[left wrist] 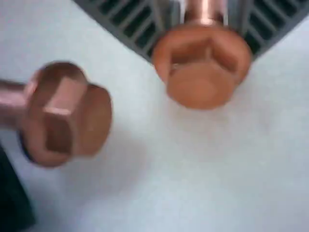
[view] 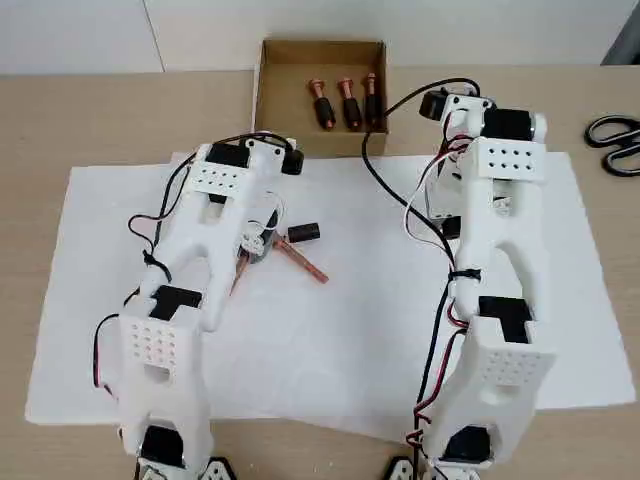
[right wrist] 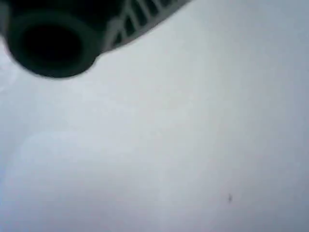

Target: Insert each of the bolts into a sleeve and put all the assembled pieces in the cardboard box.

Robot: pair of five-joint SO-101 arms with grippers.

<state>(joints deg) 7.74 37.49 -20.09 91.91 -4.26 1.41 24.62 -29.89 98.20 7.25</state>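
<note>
My left gripper [view: 250, 250] is low over the white sheet, shut on a copper bolt [left wrist: 203, 65] whose hex head points at the camera between the ribbed jaws. A second copper bolt [view: 305, 262] lies loose on the sheet just beside it, with a black sleeve [view: 303, 232] next to it. My right gripper [view: 450, 218] hangs over the sheet's right part, shut on a black sleeve [right wrist: 50, 43] whose open end faces the camera. The cardboard box [view: 262, 90] at the back holds three assembled pieces [view: 347, 102].
A white sheet [view: 350, 340] covers the middle of the wooden table. Scissors [view: 615, 143] lie at the far right edge. Both arms' cables run along the arms to the grippers.
</note>
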